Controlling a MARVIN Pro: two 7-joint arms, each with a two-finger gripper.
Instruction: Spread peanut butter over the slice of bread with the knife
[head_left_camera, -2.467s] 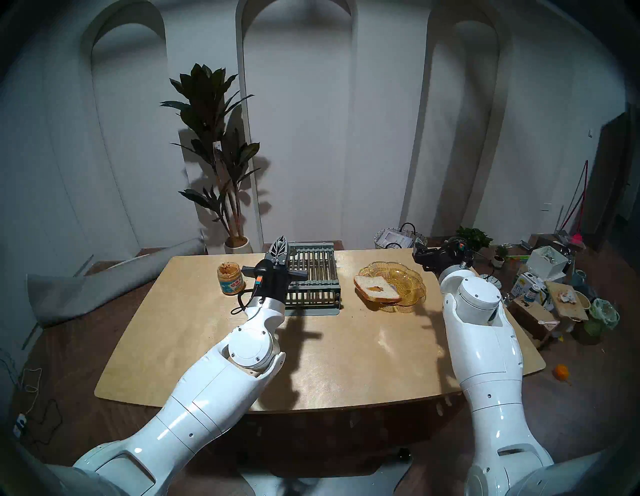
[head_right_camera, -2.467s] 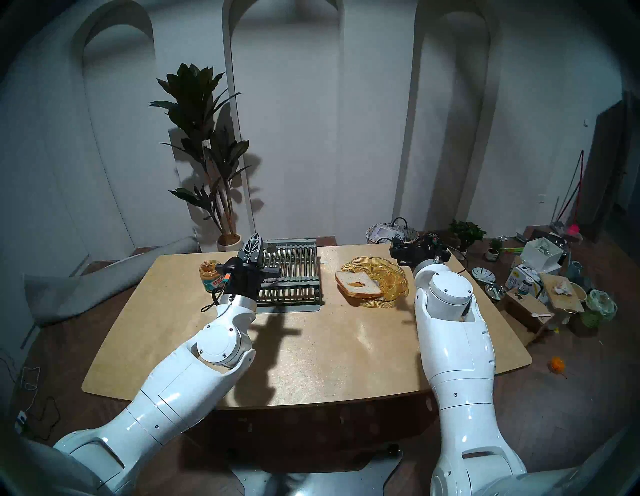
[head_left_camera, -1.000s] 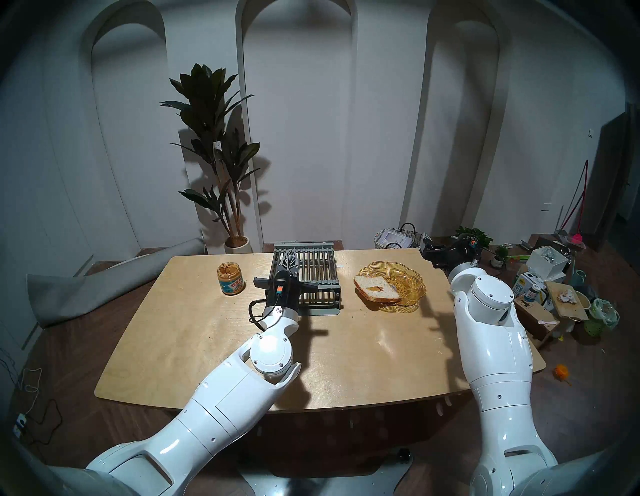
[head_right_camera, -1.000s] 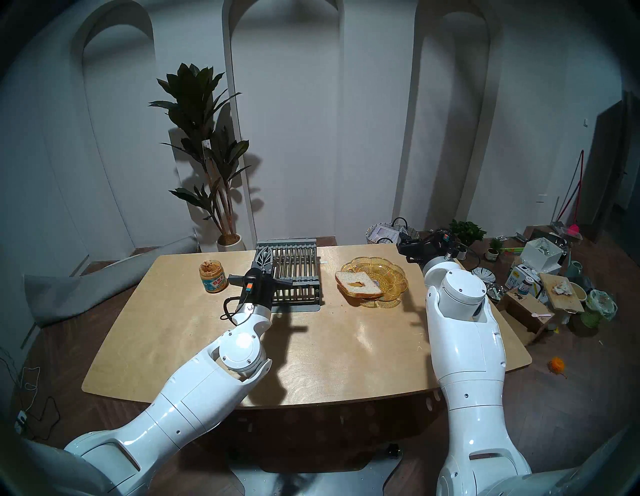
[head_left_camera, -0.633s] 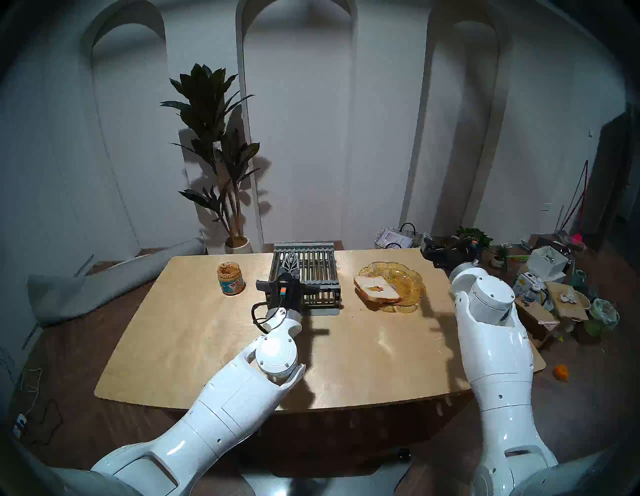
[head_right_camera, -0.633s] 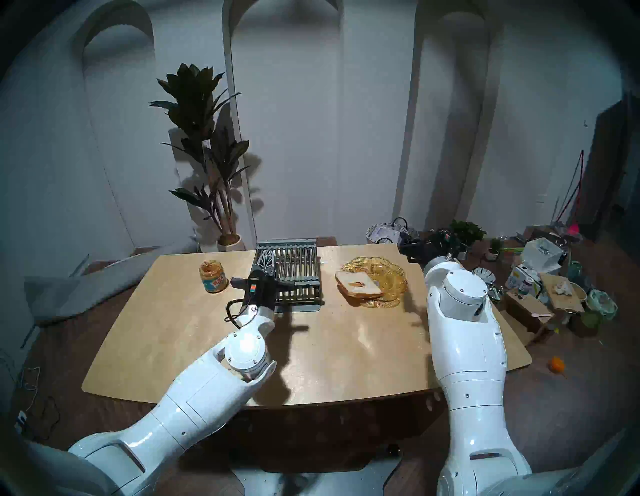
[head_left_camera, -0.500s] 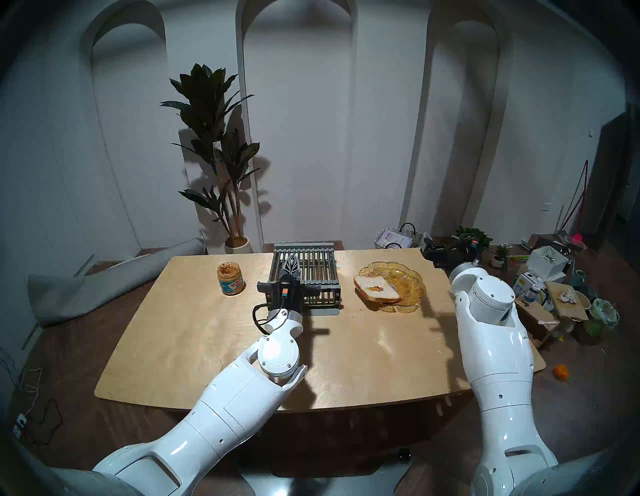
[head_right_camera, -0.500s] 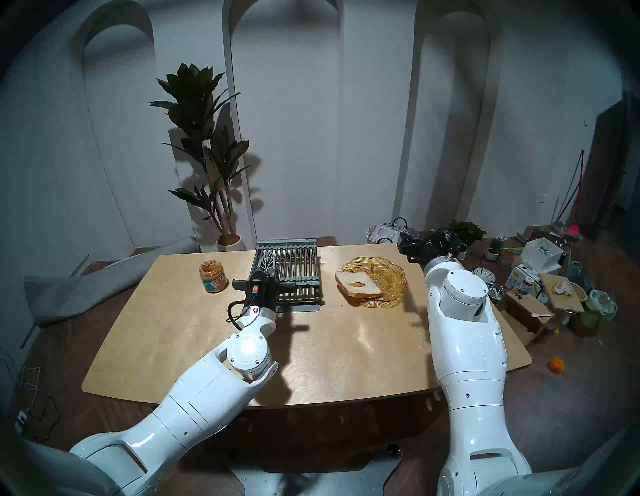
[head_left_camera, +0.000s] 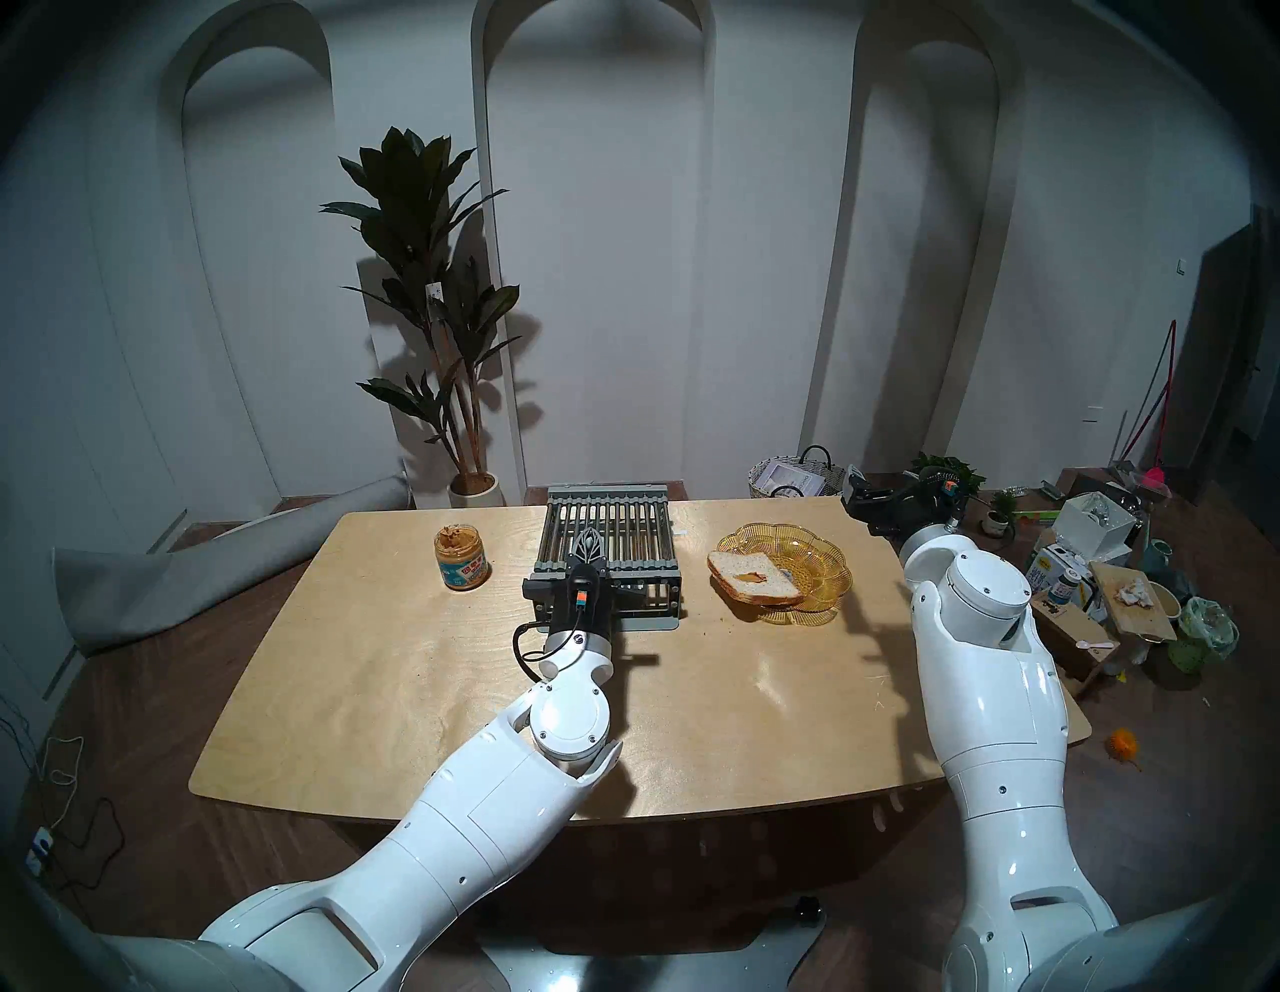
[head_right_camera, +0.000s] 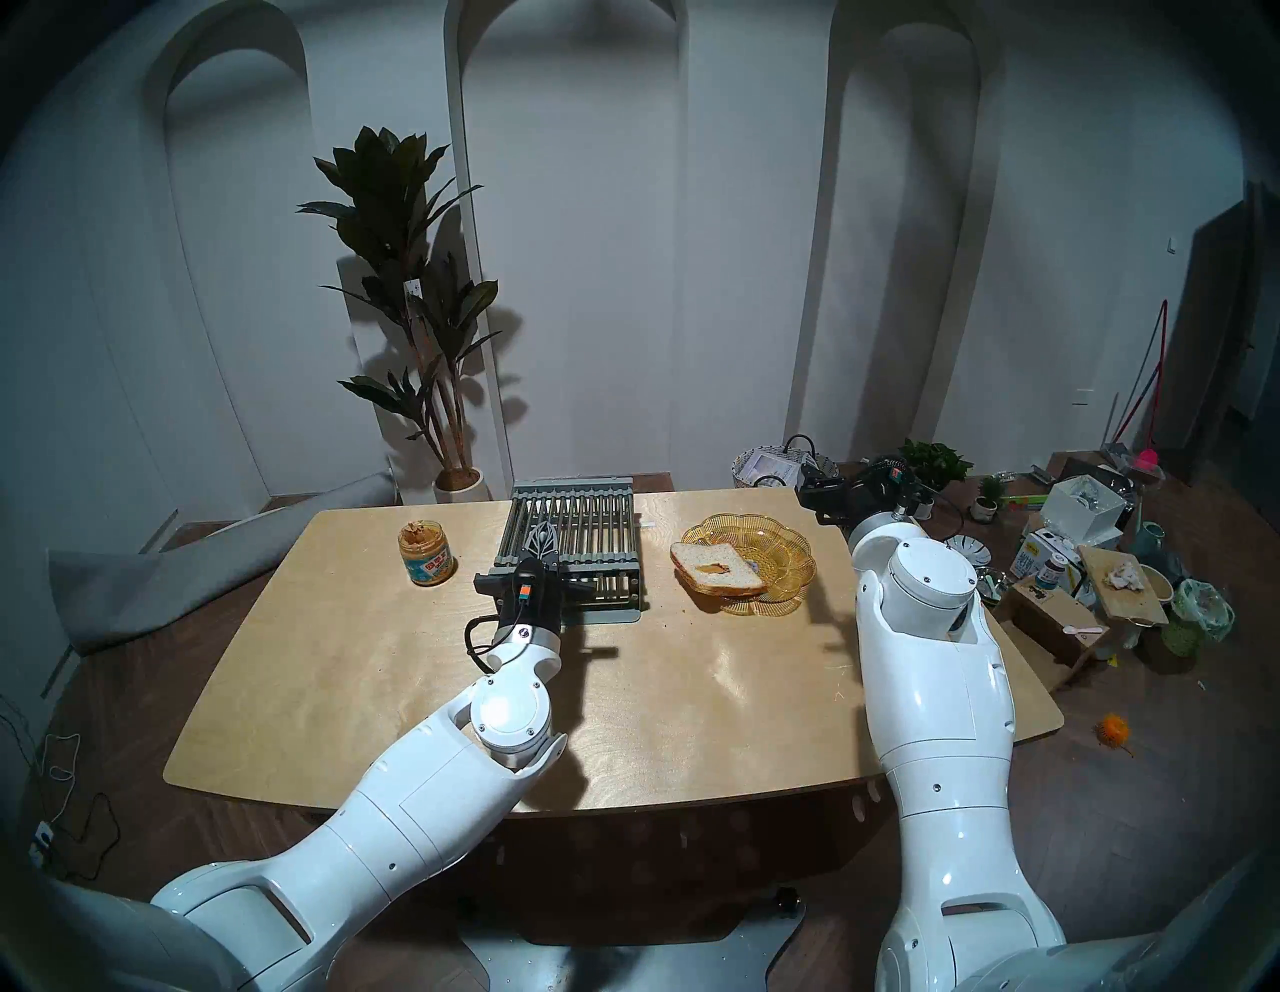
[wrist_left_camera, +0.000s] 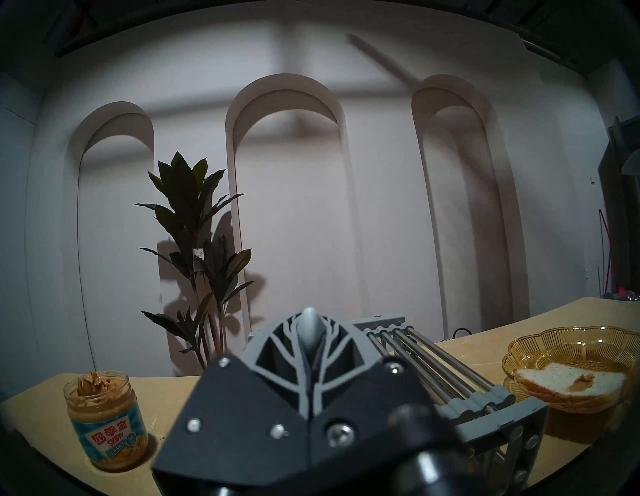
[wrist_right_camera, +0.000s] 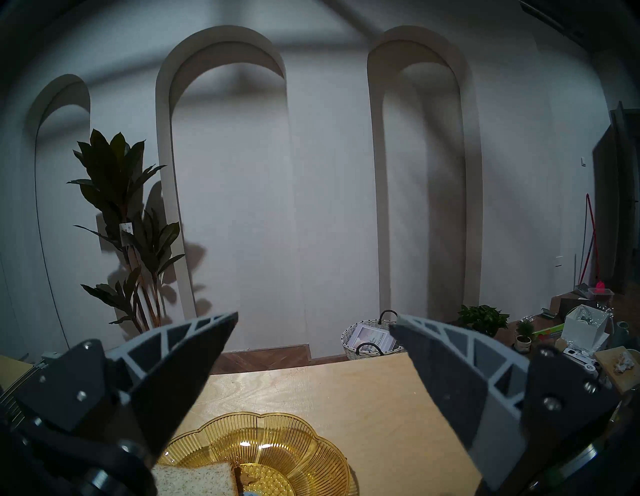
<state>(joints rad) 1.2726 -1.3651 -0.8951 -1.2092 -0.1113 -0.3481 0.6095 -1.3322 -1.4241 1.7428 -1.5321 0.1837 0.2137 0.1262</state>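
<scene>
The slice of bread (head_left_camera: 770, 590) lies on the amber glass plate (head_left_camera: 825, 554) and carries a small dab of peanut butter (head_left_camera: 748, 576). The open peanut butter jar (head_left_camera: 462, 558) stands at the table's back left. My left gripper (head_left_camera: 587, 544) is low over the front left of the grey barred rack (head_left_camera: 627, 530). In the left wrist view it (wrist_left_camera: 310, 317) is shut on the knife (wrist_left_camera: 309, 335); only the light grey handle end shows, the blade is hidden. My right gripper (wrist_right_camera: 314, 317) is open and empty, above the plate's far right side (head_left_camera: 852, 493).
The wooden table (head_left_camera: 415, 693) ends just behind the rack and the plate. A potted plant (head_left_camera: 433, 312) and a wicker basket (head_left_camera: 796, 474) stand behind it. Boxes and clutter (head_left_camera: 1094, 554) fill the floor at the right, and a rolled grey mat (head_left_camera: 208, 561) lies at the left.
My left gripper swung right from beside the jar, tipped down over the rack, then sank lower over its front left. My right gripper shifted slightly right. Bread, plate and jar stayed put.
</scene>
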